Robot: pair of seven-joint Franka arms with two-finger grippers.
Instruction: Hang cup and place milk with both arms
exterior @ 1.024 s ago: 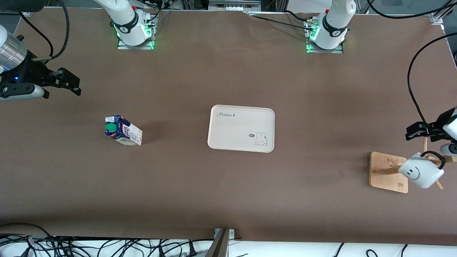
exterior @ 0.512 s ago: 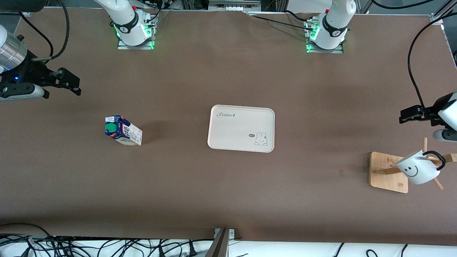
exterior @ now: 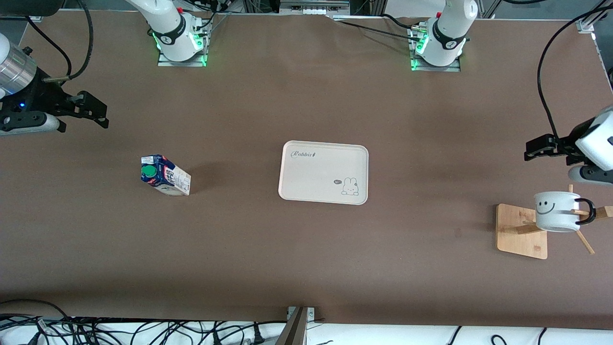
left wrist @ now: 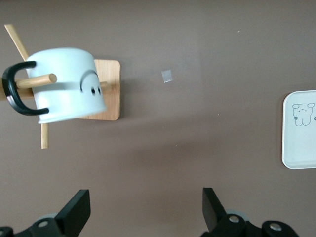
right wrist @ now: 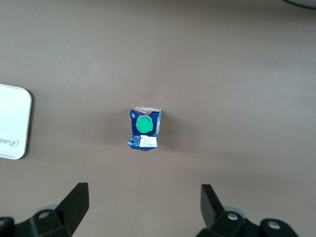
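Observation:
The white cup (exterior: 555, 218) with its smiley face hangs by its black handle on a peg of the wooden rack (exterior: 519, 230) at the left arm's end of the table. In the left wrist view the cup (left wrist: 66, 84) is on the peg, apart from my left gripper (left wrist: 145, 200). The left gripper (exterior: 532, 149) is open and empty, up over the table beside the rack. The blue and white milk (exterior: 165, 175) with its green cap stands toward the right arm's end. My right gripper (exterior: 103, 116) waits open and empty; the milk (right wrist: 144, 129) shows below my right gripper (right wrist: 143, 195).
A cream tray (exterior: 323, 172) with a rabbit drawing lies mid-table between the milk and the rack; its edge shows in both wrist views, tray (left wrist: 301, 148) and tray (right wrist: 12, 143). Cables run along the table edge nearest the camera.
The left gripper has drawn away from the cup's handle toward the robots' bases. The cup has swung from tilted to hanging level on the peg. The right arm has not moved.

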